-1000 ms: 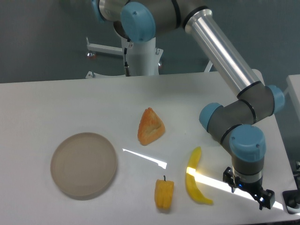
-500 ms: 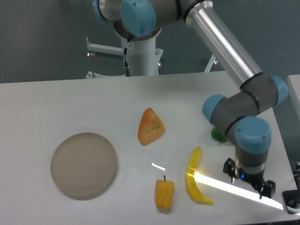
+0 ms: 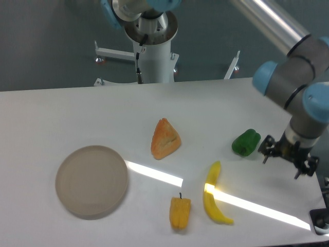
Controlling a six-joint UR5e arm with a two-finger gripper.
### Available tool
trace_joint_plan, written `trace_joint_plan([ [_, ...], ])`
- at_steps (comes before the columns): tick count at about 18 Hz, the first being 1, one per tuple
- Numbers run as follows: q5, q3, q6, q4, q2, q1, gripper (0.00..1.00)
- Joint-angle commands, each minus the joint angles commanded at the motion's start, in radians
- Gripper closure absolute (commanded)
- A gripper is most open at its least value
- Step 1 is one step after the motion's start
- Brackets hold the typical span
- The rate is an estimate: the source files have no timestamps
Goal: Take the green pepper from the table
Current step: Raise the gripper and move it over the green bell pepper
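Note:
The green pepper (image 3: 246,142) lies on the white table (image 3: 77,113) at the right, glossy, dark green and in full view. My gripper (image 3: 288,158) hangs just right of the pepper, a short gap away and not touching it. Its two dark fingers (image 3: 268,151) are spread apart with nothing between them, so it is open and empty.
A yellow banana (image 3: 213,194) lies in front of the green pepper. A yellow-orange pepper with a stem (image 3: 180,212) is left of the banana. An orange wedge-shaped piece (image 3: 164,138) sits mid-table. A round beige plate (image 3: 91,180) is at the left. The table's right edge is close to the gripper.
The arm has swung up and to the right, away from the front edge by the banana. The green pepper, hidden by the arm before, now shows fully. The gripper now hangs beside it.

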Motion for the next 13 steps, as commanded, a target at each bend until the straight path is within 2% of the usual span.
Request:
trace_joint_plan([
  [4, -0.084, -0.118, 0.008, -0.002, 0.054, 0.057, 0.00],
  [8, -0.112, -0.177, 0.075, -0.002, 0.078, 0.083, 0.00],
  [13, -0.104, -0.253, 0.127, 0.008, 0.115, 0.074, 0.00],
])
